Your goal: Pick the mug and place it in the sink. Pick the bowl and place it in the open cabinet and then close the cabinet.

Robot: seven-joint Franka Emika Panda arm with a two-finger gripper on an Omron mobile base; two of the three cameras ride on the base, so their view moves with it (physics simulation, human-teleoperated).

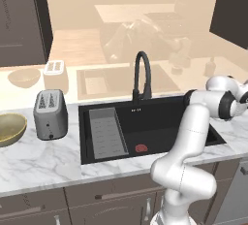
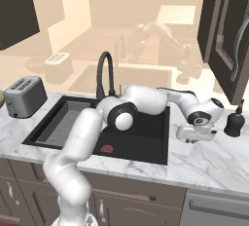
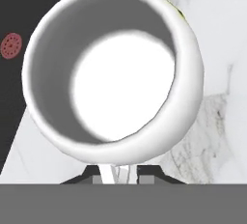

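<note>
Left base view: bowl (image 1: 9, 128) on tabletop (image 1: 43, 158) left of toaster (image 1: 50, 114); sink (image 1: 160, 132) central.
Right base view: tool (image 2: 194, 136) low over marble right of sink.
Hand view: mug (image 3: 112, 71) directly below, tool pinching its handle.

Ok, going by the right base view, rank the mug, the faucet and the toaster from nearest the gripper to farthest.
1. The mug: right at the gripper, on the counter right of the sink; the hand view looks straight into it.
2. The faucet: behind the sink, off to the left.
3. The toaster: far left on the counter, beyond the sink.
</note>
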